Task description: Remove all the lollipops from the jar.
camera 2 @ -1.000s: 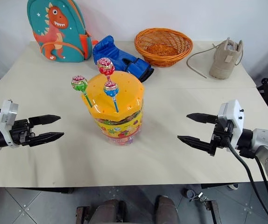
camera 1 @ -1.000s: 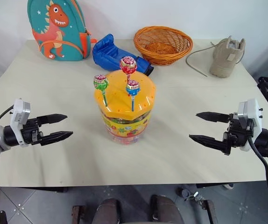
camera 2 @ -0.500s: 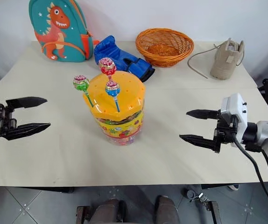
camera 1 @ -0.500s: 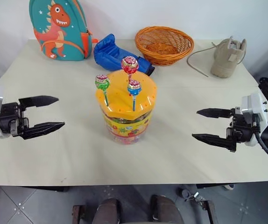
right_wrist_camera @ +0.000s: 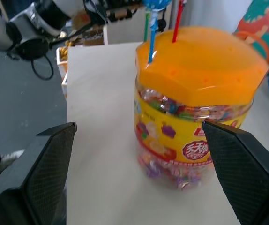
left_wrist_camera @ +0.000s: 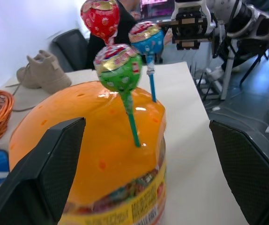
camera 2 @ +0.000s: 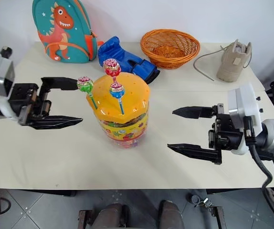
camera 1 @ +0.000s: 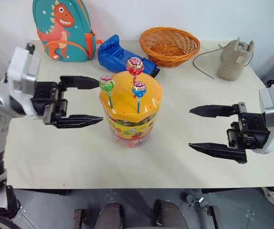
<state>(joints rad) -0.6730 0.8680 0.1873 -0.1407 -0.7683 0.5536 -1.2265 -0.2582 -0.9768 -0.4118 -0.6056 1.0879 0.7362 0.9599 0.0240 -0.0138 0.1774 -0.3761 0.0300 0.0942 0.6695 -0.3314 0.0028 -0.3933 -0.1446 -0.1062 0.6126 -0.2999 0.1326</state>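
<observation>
On the beige table [camera 1: 56,157], I am holding my left gripper [camera 1: 88,101] wide open beside the green, red-pink and blue wrapped lollipops [camera 1: 107,85] all still standing in the orange-lidded clear plastic jar [camera 1: 130,114], my right gripper [camera 1: 205,129] gaping empty.

Left pincer [camera 1: 89,101] at nine o'clock, level, aimed inward toward three, fingers spread wide. Right pincer [camera 1: 201,129] at four o'clock, level, aimed toward nine, fingers likewise wide apart, nothing held.

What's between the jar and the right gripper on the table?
Nothing: in the left eye view only bare table lies between the jar and the open right gripper, which is raised beside it.
</observation>
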